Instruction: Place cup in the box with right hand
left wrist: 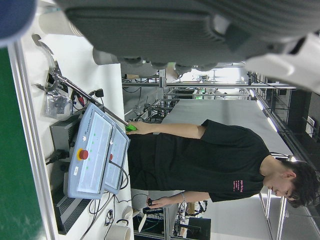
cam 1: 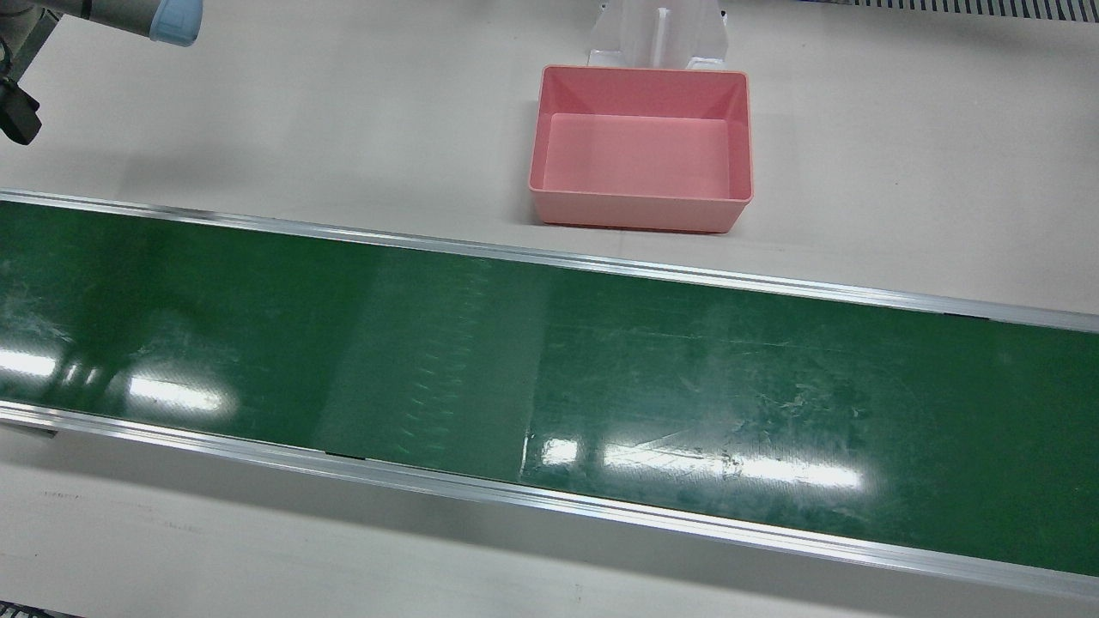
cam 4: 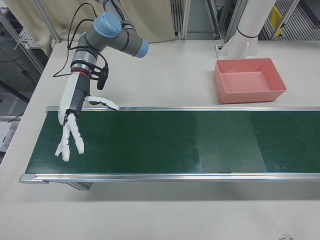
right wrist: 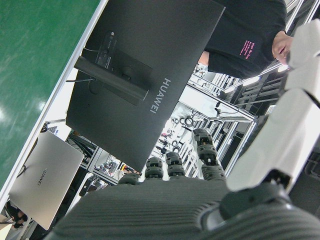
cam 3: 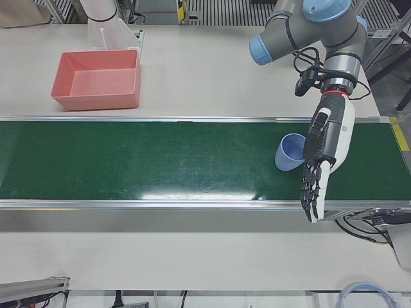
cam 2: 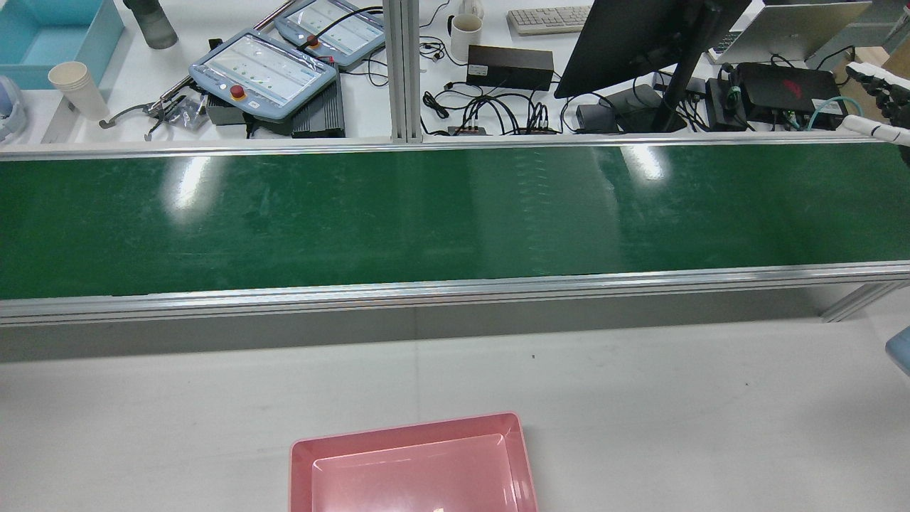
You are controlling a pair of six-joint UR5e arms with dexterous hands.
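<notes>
A blue cup [cam 3: 289, 153] stands upright on the green belt [cam 3: 160, 160], right beside my left hand [cam 3: 326, 144]. That hand hangs over the belt with its fingers straight and apart, holding nothing. A dark blue edge in the left hand view [left wrist: 12, 17] is probably the cup. My right hand [cam 4: 71, 117] is open and empty above the other end of the belt, fingers spread, far from the cup. It also shows at the rear view's right edge [cam 2: 881, 99]. The pink box [cam 1: 642, 146] stands empty on the white table on the robot's side of the belt.
The belt's aluminium rails [cam 1: 549, 257] run along both its sides. A white pedestal [cam 1: 657, 34] stands just behind the box. Beyond the belt a desk holds teach pendants [cam 2: 263, 71], a monitor [cam 2: 640, 35], cables and a paper cup [cam 2: 75, 89]. A person [left wrist: 210, 160] stands there.
</notes>
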